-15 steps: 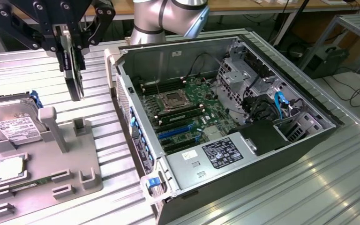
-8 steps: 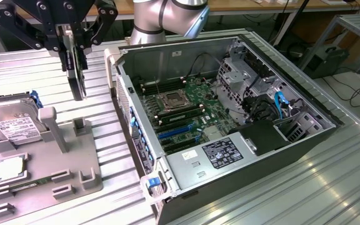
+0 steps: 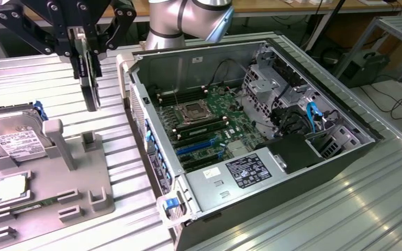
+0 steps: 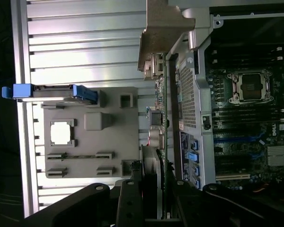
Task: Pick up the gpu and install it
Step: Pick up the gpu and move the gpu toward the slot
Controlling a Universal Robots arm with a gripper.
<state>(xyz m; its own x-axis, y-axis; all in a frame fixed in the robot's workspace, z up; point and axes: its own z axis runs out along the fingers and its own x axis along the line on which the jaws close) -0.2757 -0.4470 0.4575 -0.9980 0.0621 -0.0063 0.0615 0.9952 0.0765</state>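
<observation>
The gpu (image 3: 88,78) hangs edge-on as a dark narrow slab, lifted clear of the ribbed metal table, with my gripper (image 3: 86,44) shut on its upper part. It sits between the grey fixture (image 3: 75,172) and the open computer case (image 3: 257,130), on the exterior view's left of the case wall. In the wrist view the gpu (image 4: 162,118) runs away from my gripper (image 4: 158,201) as a thin green edge ending in a silver bracket (image 4: 163,28). It is beside the case's perforated side (image 4: 188,94). The motherboard's blue slots (image 3: 197,149) lie open inside the case.
The grey fixture holds a hard drive (image 3: 16,138) with blue rails, a CPU (image 3: 12,188) and a RAM stick (image 3: 33,206). Inside the case are a CPU socket (image 3: 190,111), drive cages and cables (image 3: 305,120). The arm's base (image 3: 183,21) stands behind the case.
</observation>
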